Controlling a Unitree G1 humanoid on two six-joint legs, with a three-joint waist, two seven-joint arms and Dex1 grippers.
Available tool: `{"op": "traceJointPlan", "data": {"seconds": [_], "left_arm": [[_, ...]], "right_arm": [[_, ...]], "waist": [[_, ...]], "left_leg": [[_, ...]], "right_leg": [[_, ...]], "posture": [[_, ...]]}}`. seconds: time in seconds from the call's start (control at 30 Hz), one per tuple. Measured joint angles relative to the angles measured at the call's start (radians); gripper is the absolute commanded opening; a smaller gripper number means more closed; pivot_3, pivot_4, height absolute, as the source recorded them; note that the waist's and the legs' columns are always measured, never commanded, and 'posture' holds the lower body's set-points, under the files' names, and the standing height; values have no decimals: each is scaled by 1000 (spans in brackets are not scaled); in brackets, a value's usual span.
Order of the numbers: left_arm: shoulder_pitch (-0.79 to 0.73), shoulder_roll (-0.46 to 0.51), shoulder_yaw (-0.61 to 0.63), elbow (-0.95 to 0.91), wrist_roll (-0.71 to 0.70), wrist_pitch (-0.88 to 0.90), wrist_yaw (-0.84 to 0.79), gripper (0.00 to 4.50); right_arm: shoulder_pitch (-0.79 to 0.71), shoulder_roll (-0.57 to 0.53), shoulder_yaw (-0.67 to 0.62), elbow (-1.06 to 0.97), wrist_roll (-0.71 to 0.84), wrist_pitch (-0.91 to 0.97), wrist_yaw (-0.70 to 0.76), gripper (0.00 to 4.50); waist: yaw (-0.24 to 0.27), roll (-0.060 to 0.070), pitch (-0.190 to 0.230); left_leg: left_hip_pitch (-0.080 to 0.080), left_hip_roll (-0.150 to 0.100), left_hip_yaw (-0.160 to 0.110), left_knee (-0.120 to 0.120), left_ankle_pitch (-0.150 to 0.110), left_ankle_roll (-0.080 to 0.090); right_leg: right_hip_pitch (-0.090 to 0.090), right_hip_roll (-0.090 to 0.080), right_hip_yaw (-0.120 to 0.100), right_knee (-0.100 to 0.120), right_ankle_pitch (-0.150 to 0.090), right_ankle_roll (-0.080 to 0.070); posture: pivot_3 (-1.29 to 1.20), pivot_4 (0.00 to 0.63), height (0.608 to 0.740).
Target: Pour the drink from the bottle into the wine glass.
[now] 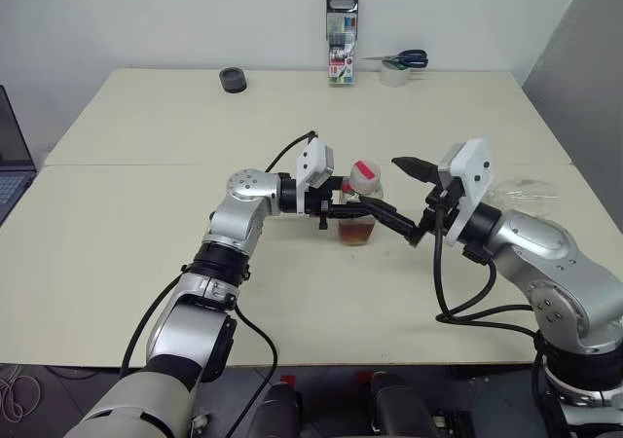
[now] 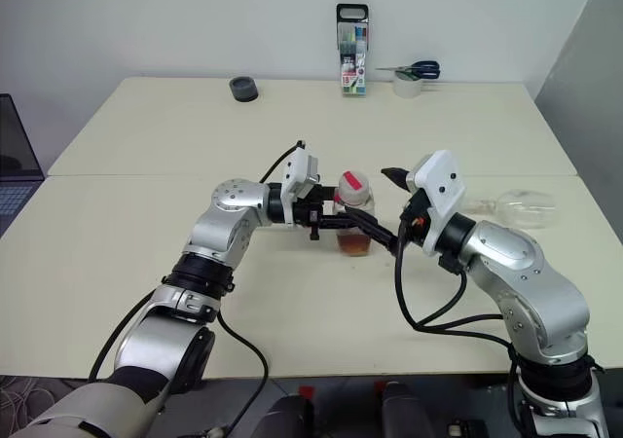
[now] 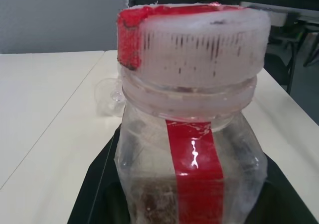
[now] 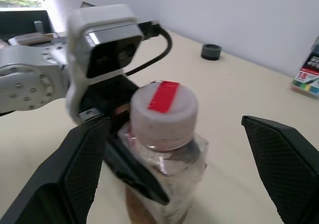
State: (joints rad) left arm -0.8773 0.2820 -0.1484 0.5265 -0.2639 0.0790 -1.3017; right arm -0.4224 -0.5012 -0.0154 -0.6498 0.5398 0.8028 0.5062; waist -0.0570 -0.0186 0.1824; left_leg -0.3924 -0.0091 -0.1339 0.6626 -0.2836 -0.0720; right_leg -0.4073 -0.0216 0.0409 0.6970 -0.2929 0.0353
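Left gripper: the left gripper (image 2: 355, 221) reaches in from 9 o'clock, level over the cream table (image 2: 117, 263), its black fingers clamped narrow around the body of the small clear plastic bottle with a pale cap and a red label strip (image 2: 354, 214).
Bottle: it stands upright at the centre of the near table, cap on; the red strip runs down its side and across the cap top.
Drink: the amber, reddish-brown liquid (image 1: 356, 232) fills only the bottom part of the bottle.
Right gripper: the right gripper (image 4: 179, 159) sits at 3 o'clock of the bottle, its two black fingers spread wide, one on either side of the cap and touching neither.
Wine glass: the clear stemmed wine glass (image 2: 521, 205) lies on its side on the table at 3 o'clock of the bottle, beyond the right arm, well apart from both grippers.
Far edge: a black round object (image 2: 244, 90) at 11 o'clock, a tall marker case (image 2: 353, 49) at 12 o'clock, and blue-handled scissors (image 2: 421, 69) resting on a roll of tape (image 2: 408, 87) at 1 o'clock.
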Motion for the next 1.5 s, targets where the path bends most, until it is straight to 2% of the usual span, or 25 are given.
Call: {"op": "traceJointPlan", "data": {"seconds": [0.33, 0.6, 1.5], "left_arm": [[-2, 4, 1, 0, -3, 5, -22, 1765], [-2, 4, 1, 1, -3, 5, -26, 1765], [-2, 4, 0, 1, -2, 5, -32, 1765]], "right_arm": [[-88, 79, 99, 66, -105, -52, -88, 4500], [-102, 87, 115, 100, -162, -69, -99, 4500], [-56, 64, 46, 56, -85, -13, -95, 4500]], "waist": [[-1, 0, 0], [-1, 0, 0], [0, 0, 0]], "left_leg": [[0, 0, 0, 0, 2, -3], [0, 0, 0, 0, 2, -3], [0, 0, 0, 0, 2, -3]], "right_leg": [[0, 0, 0, 0, 0, 0], [0, 0, 0, 0, 0, 0], [0, 0, 0, 0, 0, 0]], "posture": [[0, 150, 740], [0, 150, 740], [0, 150, 740]]}}
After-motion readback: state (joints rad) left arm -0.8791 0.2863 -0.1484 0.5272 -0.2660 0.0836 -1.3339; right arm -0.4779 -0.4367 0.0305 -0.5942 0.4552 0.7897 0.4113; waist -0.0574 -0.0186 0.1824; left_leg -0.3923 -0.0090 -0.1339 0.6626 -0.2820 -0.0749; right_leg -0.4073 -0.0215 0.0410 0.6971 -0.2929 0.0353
